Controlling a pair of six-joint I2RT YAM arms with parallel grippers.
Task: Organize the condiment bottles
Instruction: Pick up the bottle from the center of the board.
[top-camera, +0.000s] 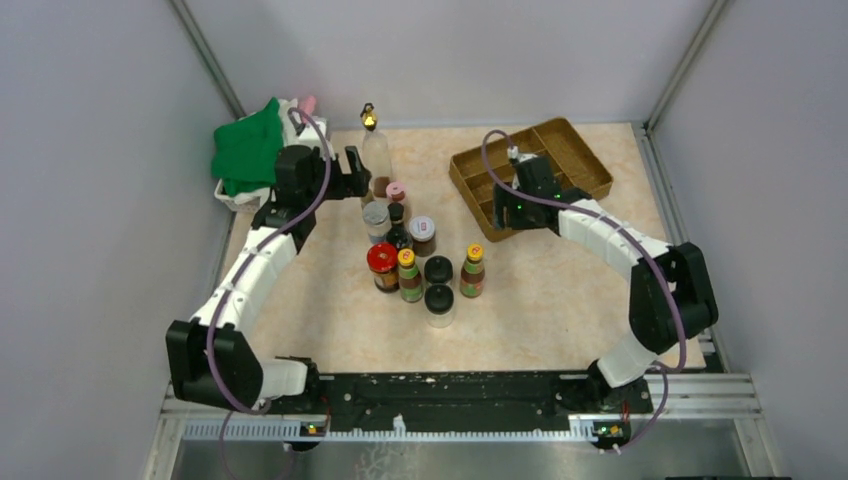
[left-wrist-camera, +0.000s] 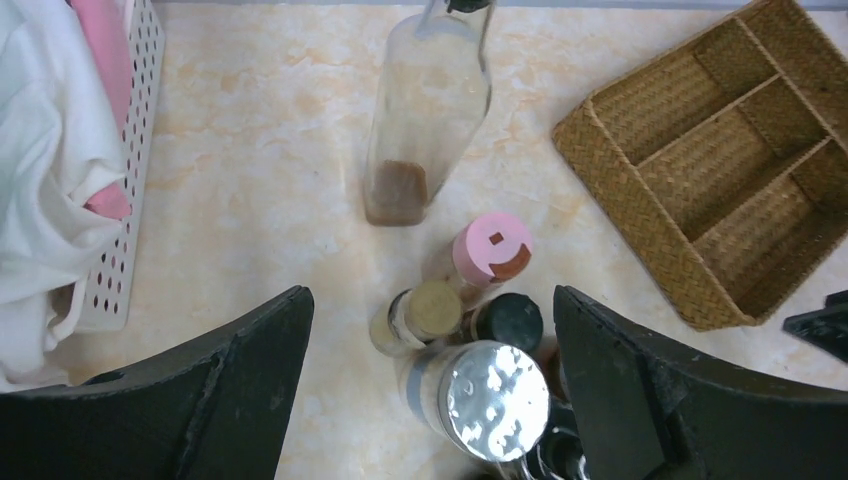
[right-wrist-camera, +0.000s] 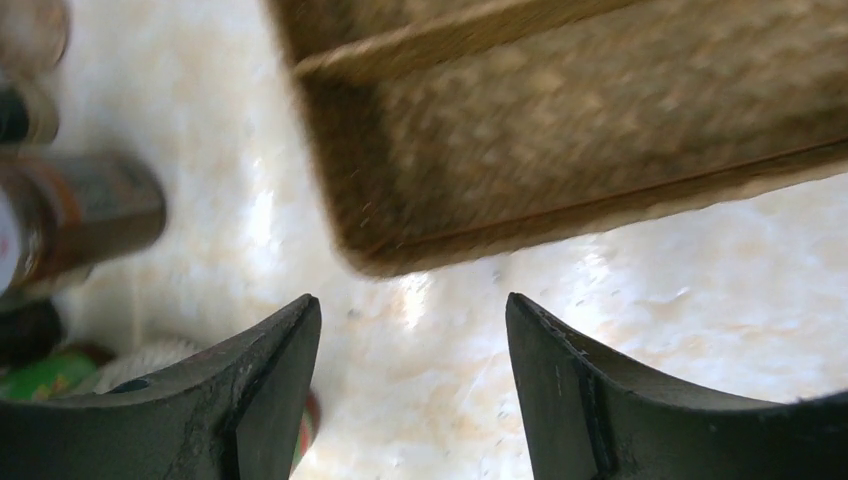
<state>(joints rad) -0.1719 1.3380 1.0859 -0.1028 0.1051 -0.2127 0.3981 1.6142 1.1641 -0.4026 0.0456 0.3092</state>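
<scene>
The condiment bottles stand clustered mid-table: a tall clear gold-topped bottle (top-camera: 376, 150), a pink-capped one (top-camera: 396, 192), a silver-lidded jar (top-camera: 376, 215), a red-capped jar (top-camera: 382, 265), two yellow-capped bottles (top-camera: 408, 272) and black-capped jars (top-camera: 438, 285). My left gripper (top-camera: 356, 172) hovers open at the cluster's far left. In its wrist view the silver lid (left-wrist-camera: 497, 400), a black cap (left-wrist-camera: 512, 320) and the pink cap (left-wrist-camera: 490, 250) lie between the spread fingers of the left gripper (left-wrist-camera: 430, 340), none gripped. My right gripper (top-camera: 503, 210) is open over bare table (right-wrist-camera: 412, 330) beside the tray.
A brown woven compartmented tray (top-camera: 560, 140) sits at the back right, its near corner (right-wrist-camera: 380, 250) just ahead of my right fingers. A white perforated basket (left-wrist-camera: 115, 250) with green, white and pink cloths (top-camera: 245, 150) stands at the back left. Grey walls close three sides.
</scene>
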